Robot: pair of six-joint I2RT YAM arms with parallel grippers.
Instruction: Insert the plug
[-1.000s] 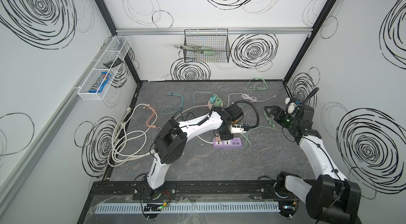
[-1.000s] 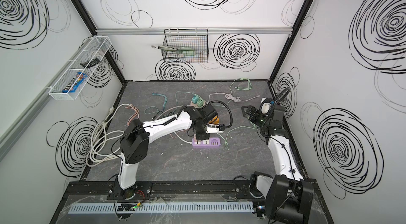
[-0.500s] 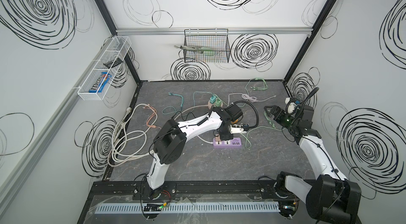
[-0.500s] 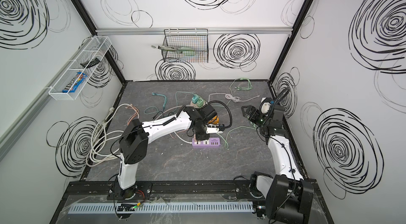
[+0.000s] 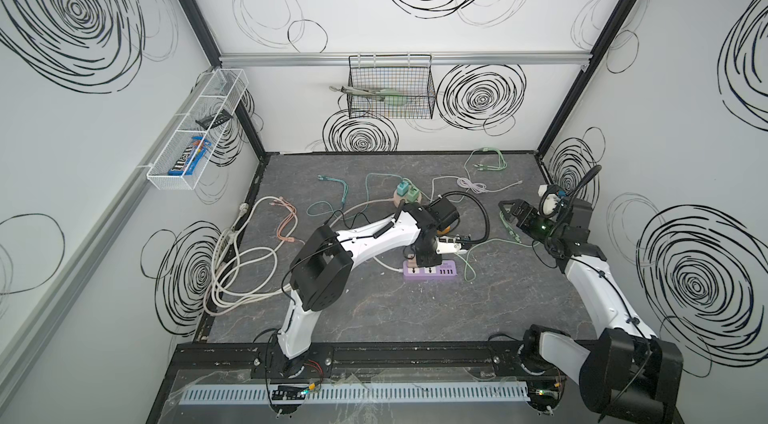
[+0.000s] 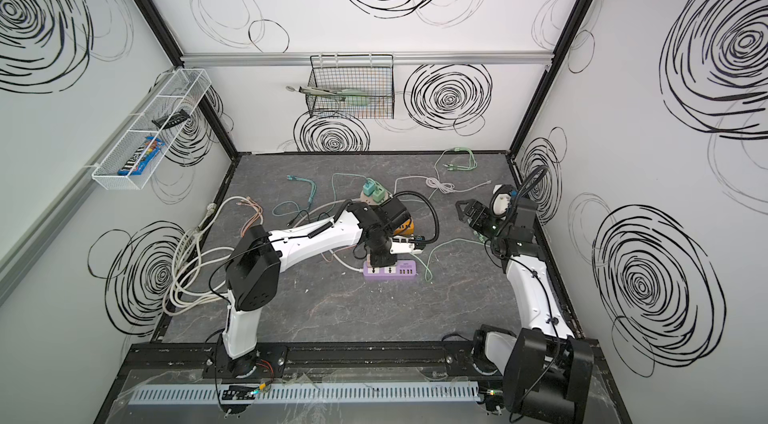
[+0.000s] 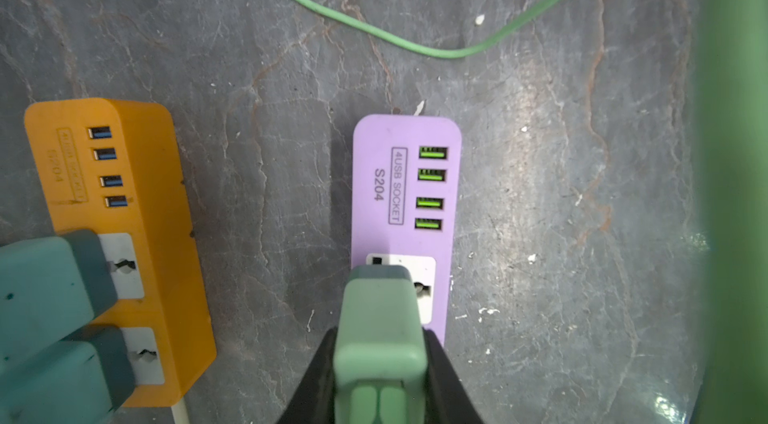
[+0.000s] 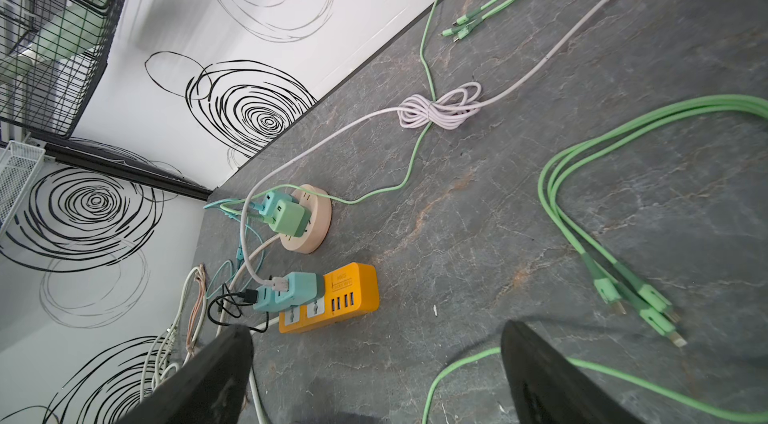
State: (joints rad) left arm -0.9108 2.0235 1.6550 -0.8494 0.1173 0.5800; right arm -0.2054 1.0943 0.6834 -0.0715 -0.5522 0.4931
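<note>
Left gripper [image 7: 379, 336]: fingers [image 7: 316, 384] clamped on the mint-green plug adapter [image 7: 380, 318], one black finger on each flank, its cable end back toward the wrist. The adapter's darker green nose sits just ahead of the fingertips, over the white socket panel [image 7: 426, 305] of the purple power strip [image 7: 405, 185]. Can't tell whether the prongs are touching or hanging above. Socket openings show just off one side of the nose, so my read is aligning step, not seated. Next move needs a small sideways correction toward those openings, adapter square to the strip, then a straight push down. The strip lies loose on the grey table [image 7: 582, 152] and could slide or tip. Further ahead of the fingers, on the same strip: four green USB ports [image 7: 432, 176]. Off to one side, apart from the purple strip: orange power strip [image 7: 124, 210] carrying two teal adapters [image 7: 50, 289], near but not in the path. Green cable [image 7: 374, 33] loops past the strip's far end, clear. Right gripper [image 8: 376, 330] is spread wide, empty, above the table, well away from the strip, with loose green multi-head cables [image 8: 631, 297] and a round beige socket hub [image 8: 309, 218] out in front of it.
</note>
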